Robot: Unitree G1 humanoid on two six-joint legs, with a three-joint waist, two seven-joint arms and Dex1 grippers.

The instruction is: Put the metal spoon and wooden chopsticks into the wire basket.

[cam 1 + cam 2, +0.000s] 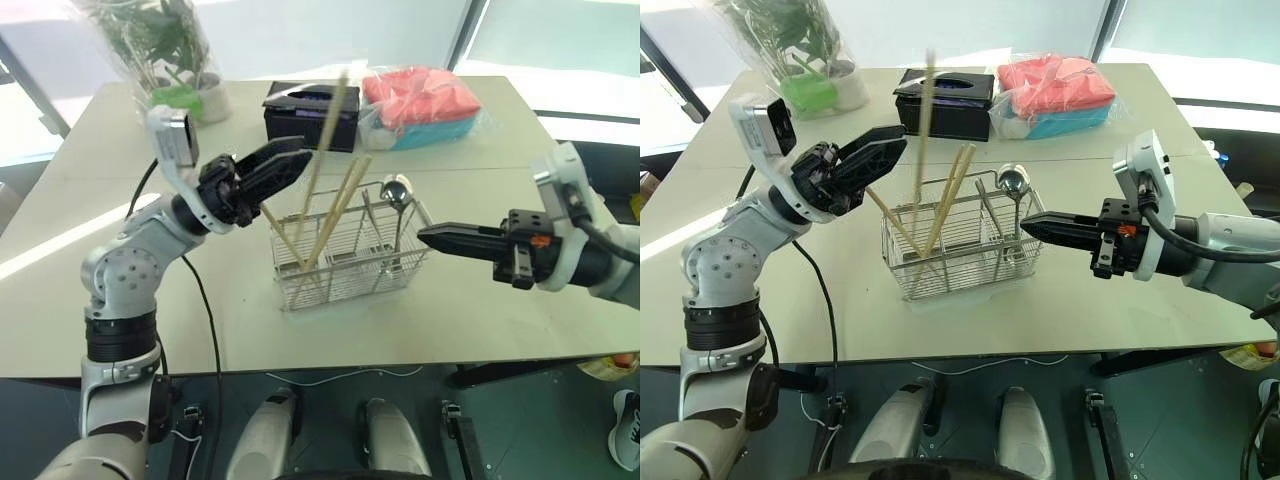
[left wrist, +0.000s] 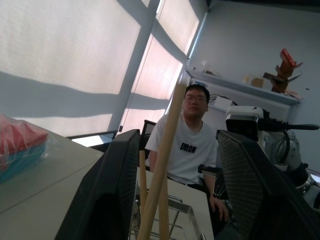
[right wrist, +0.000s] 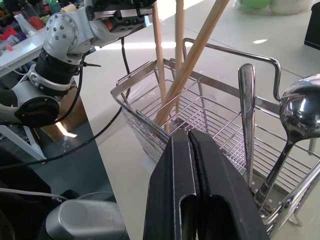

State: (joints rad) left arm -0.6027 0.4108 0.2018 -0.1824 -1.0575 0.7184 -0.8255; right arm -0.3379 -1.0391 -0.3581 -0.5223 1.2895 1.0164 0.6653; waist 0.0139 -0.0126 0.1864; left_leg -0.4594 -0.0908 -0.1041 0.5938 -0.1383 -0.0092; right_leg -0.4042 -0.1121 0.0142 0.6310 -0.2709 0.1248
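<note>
Tabletop: pale wooden chopsticks upright.

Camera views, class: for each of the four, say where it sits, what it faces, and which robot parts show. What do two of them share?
Left eye: on the head, looking down over the table at the basket; both arms show.
Right eye: beside it, same scene, with the left gripper open and the right gripper shut.
Left wrist: faces along its fingers past a chopstick toward a seated person.
Right wrist: faces over its closed fingers at the spoon; the left arm shows.
Shared: both wrist views catch chopsticks and basket.
</note>
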